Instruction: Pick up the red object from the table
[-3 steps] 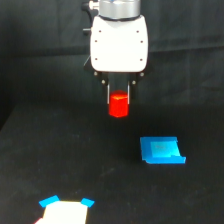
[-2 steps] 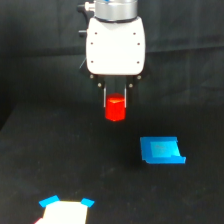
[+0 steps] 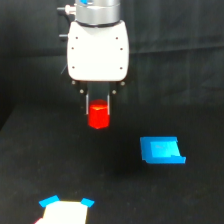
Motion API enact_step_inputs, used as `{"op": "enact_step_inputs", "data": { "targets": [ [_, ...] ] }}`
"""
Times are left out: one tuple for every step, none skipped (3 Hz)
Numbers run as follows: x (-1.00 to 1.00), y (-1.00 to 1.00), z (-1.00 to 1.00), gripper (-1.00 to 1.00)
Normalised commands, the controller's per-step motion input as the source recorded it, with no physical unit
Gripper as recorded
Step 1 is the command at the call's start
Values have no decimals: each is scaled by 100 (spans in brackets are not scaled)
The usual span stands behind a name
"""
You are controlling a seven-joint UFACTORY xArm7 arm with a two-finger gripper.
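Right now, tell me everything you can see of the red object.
The red object is a small, stubby block, bright red-orange, with faceted sides that look hexagonal and a smooth, plastic-like surface. It sits upright between the fingers of the gripper, which is shut on its upper part; only the lower half shows fully. It appears lifted off the black table, up and to the exterior view's left of the blue piece.

Arm (image 3: 97,10) cut off by top edge, pale blue-cornered piece (image 3: 65,210) cropped below (shape unclear)
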Motion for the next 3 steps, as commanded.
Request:
{"op": "enact_step_inputs", "data": {
  "targets": [
    [-58, -93, -1, -100],
    [-64, -25, 11, -100],
    [-25, -57, 16, -100]
  ]
}}
